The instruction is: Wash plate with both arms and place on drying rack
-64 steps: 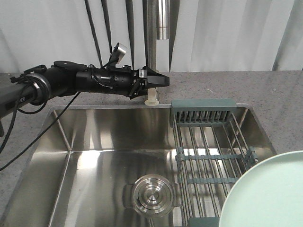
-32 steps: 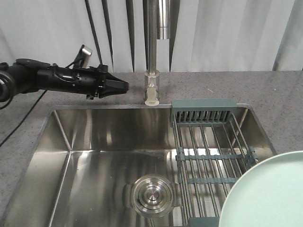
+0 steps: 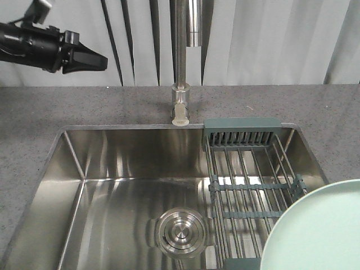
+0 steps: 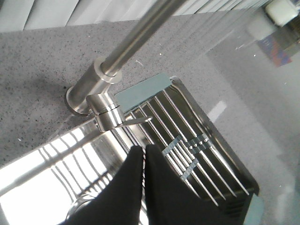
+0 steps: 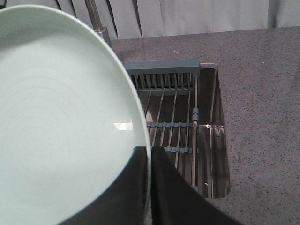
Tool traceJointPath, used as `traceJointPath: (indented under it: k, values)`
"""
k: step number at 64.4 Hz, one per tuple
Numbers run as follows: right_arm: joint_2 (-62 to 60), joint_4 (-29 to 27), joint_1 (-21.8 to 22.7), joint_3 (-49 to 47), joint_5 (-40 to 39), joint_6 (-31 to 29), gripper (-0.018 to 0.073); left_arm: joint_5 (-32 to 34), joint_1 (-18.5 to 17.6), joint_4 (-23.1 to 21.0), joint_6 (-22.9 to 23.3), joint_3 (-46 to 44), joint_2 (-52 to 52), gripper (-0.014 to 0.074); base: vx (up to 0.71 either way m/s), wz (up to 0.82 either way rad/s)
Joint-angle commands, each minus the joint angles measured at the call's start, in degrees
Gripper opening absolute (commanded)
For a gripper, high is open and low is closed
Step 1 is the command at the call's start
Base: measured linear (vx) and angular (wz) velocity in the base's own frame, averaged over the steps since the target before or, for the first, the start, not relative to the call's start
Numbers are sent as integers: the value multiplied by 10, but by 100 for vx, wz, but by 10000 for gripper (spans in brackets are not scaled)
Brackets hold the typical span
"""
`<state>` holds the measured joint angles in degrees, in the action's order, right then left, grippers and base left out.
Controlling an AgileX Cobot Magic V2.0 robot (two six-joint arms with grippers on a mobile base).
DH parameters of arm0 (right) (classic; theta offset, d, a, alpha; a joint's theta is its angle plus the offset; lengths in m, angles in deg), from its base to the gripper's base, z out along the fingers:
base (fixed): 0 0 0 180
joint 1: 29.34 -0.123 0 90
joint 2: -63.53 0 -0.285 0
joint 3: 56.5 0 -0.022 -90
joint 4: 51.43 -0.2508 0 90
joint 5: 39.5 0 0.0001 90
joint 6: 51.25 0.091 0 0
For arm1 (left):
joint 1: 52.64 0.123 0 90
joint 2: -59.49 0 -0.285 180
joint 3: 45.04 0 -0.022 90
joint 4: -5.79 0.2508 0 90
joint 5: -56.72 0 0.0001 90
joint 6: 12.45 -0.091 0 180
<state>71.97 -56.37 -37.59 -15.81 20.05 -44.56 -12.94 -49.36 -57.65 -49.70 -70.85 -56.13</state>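
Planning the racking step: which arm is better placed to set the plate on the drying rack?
Right. The right tool grips the plate by its rim at the drying rack near end; the left tool is shut, empty, up at the far left.

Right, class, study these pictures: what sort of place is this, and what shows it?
Probably a kitchen sink area: a steel sink set in a grey counter, a tall tap behind it, and a drying rack across the basin, with a green plate close by.
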Motion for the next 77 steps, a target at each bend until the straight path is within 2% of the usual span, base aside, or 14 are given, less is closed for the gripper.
traceJointPath:
  k: [1, 7, 12, 32, 50, 63, 68, 73, 77]
  values:
    - [11, 0, 1, -11, -44, 2, -5, -20, 1, 7, 8, -7, 95, -6, 0, 0]
    - [11, 0, 1, -11, -44, 2, -5, -14, 1, 21, 7, 26, 163, -6, 0, 0]
    - [11, 1, 1, -11, -43, 2, -5, -2, 1, 21, -12, 79, 220, -6, 0, 0]
    - [11, 3, 1, -11, -43, 2, -5, 134, 1, 21, -79, 412, 515, -6, 0, 0]
    - [11, -8, 1, -11, -43, 2, -5, 253, 1, 21, -78, 665, 785, -6, 0, 0]
    - [11, -16, 1, -11, -37, 3, -5, 286, 1, 23, -69, 759, 899, -6, 0, 0]
    - [24, -16, 1, -17, -32, 13, -5, 287, 1, 54, -56, 771, 915, -6, 0, 0]
    - [70, -27, 0, -42, -12, 17, -5, 292, 1, 115, -34, 773, 918, -6, 0, 0]
    - [129, -38, 0, -74, 9, 6, -5, 303, 1, 178, 5, 773, 918, -6, 0, 0]
